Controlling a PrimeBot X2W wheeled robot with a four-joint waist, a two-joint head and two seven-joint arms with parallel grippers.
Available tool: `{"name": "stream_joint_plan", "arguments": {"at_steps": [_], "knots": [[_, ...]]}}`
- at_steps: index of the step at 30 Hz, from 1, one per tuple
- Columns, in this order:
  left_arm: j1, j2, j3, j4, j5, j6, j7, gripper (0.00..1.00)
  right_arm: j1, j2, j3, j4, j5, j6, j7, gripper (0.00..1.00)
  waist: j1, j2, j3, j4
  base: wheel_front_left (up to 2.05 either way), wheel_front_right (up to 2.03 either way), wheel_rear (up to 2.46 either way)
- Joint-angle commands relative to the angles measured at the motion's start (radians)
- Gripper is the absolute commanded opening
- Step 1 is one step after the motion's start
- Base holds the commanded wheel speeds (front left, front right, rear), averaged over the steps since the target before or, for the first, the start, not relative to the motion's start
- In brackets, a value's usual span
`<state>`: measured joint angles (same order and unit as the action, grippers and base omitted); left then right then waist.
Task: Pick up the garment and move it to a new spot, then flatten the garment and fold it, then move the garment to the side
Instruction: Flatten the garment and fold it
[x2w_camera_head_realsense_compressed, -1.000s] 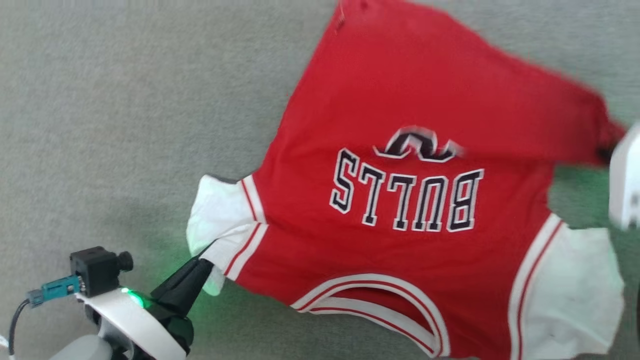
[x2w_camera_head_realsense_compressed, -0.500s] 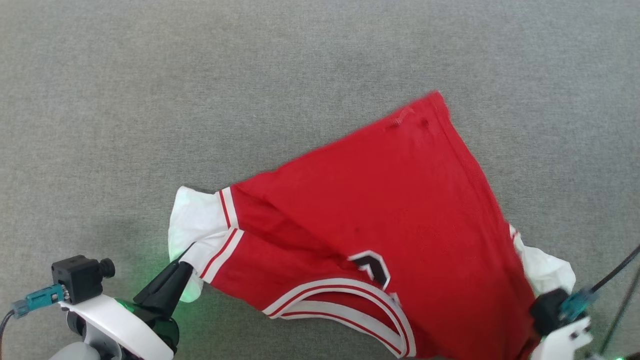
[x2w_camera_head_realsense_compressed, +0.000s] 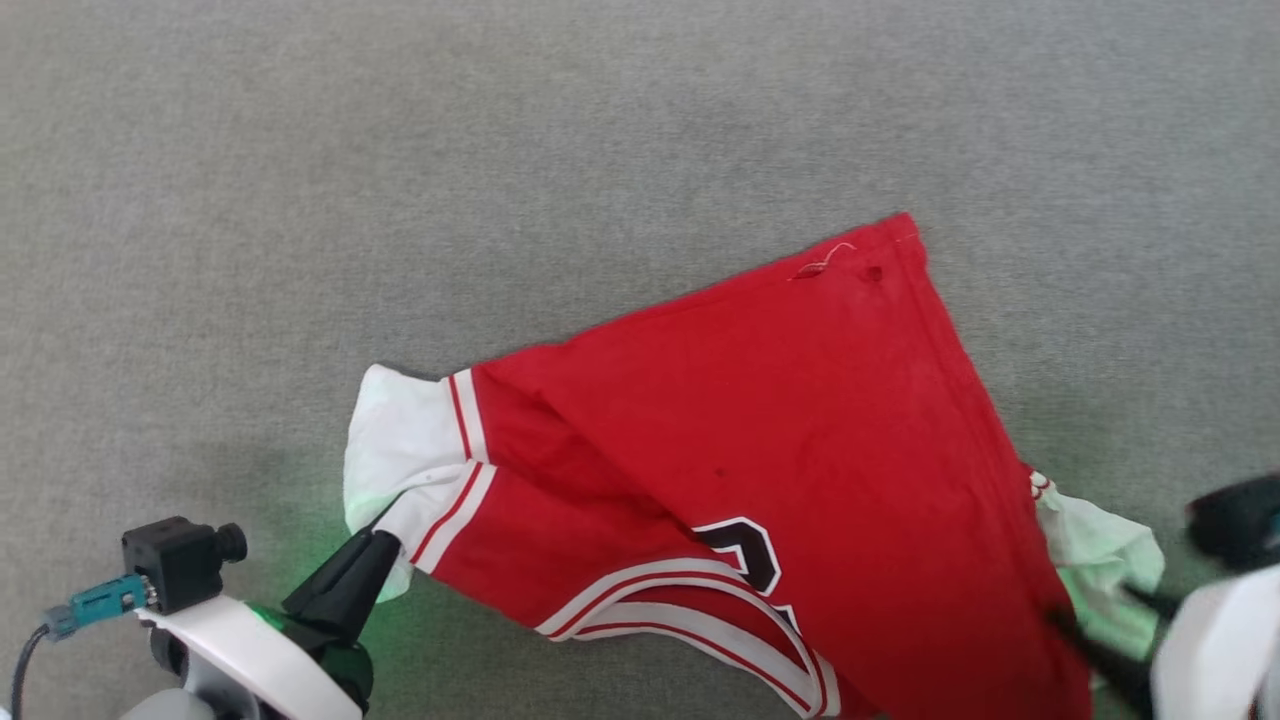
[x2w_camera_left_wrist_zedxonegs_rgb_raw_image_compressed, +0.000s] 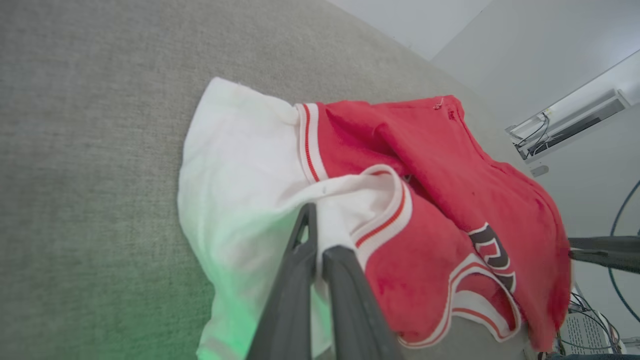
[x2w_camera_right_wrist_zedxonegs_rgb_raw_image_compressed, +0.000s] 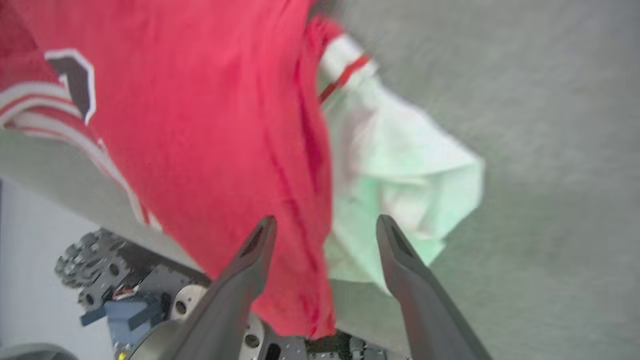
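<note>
Currently one garment (x2w_camera_head_realsense_compressed: 800, 420); two grippers: left gripper (x2w_camera_head_realsense_compressed: 383, 532) pinching white sleeve (x2w_camera_head_realsense_compressed: 400, 445), right gripper (x2w_camera_right_wrist_zedxonegs_rgb_raw_image_compressed: 326, 221) spread, empty.

White wrist shell (x2w_camera_head_realsense_compressed: 240, 650), perhaps charcoal claw (x2w_camera_head_realsense_compressed: 385, 535)

Lettering (x2w_camera_head_realsense_compressed: 748, 552) on the garment (x2w_camera_head_realsense_compressed: 820, 420) (partly folded under) is unreadable.

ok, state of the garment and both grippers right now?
garment: folded over itself on the grey surface, rumpled, lettering mostly covered.
left gripper: shut on the garment's white sleeve.
right gripper: open, garment's red edge between its fingers, not clamped.
</note>
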<state>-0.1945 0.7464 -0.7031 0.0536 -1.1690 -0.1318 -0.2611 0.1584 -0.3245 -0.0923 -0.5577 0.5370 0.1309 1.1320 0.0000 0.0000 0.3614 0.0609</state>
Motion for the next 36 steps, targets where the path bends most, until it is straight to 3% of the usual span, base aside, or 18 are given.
{"name": "stream_joint_plan", "arguments": {"at_steps": [1, 7, 14, 22, 23, 25, 30, 36], "knots": [[-0.014, -0.009, 0.000, -0.004, 0.009, 0.003, -0.005, 0.00, -0.040, -0.006, -0.024, -0.014, -0.004, 0.000, 0.009, 1.00, 0.0000, 0.0000, 0.013, 0.016, 0.00, 0.00, 0.00], [-0.043, -0.035, -0.015, -0.006, 0.012, 0.003, -0.005, 0.00, -0.258, -0.022, -0.072, 0.017, -0.074, 0.000, -0.046, 1.00, 0.0000, 0.0000, 0.054, 0.061, 0.00, 0.00, 0.00], [-0.095, -0.060, -0.047, -0.005, 0.007, 0.003, -0.005, 0.00, -0.546, 0.002, 0.069, 0.265, -0.204, 0.000, -0.131, 1.00, 0.0000, 0.0000, 0.110, 0.118, 0.00, 0.00, 0.00], [-0.141, -0.082, -0.077, 0.011, -0.004, 0.003, -0.005, 0.00, -0.664, -0.013, 0.219, 0.543, -0.234, 0.000, -0.108, 1.00, 0.0000, 0.0000, 0.139, 0.155, 0.00, 0.00, 0.00], [-0.145, -0.083, -0.079, 0.016, -0.006, 0.003, -0.005, 0.00, -0.662, -0.016, 0.231, 0.560, -0.228, 0.000, -0.100, 0.53, 0.0000, 0.0000, 0.138, 0.156, 0.00, 0.00, 0.00], [-0.157, -0.084, -0.082, 0.029, -0.006, 0.003, -0.005, 0.00, -0.665, -0.011, 0.236, 0.581, -0.212, 0.000, -0.110, 0.00, 0.0000, 0.0000, 0.131, 0.152, 0.00, 0.00, 0.00], [-0.228, -0.055, -0.067, 0.074, 0.017, 0.003, -0.006, 0.00, -0.745, -0.001, 0.191, 0.599, -0.214, -0.001, -0.211, 0.00, 0.0000, 0.0000, 0.105, 0.119, 0.00, 0.00, 0.00], [-0.367, 0.003, -0.003, 0.091, 0.026, 0.003, -0.006, 0.00, -0.933, 0.081, 0.069, 0.696, -0.280, -0.001, -0.379, 0.00, 0.0000, 0.0000, 0.094, 0.040, 0.00, 0.00, 0.00]]}}
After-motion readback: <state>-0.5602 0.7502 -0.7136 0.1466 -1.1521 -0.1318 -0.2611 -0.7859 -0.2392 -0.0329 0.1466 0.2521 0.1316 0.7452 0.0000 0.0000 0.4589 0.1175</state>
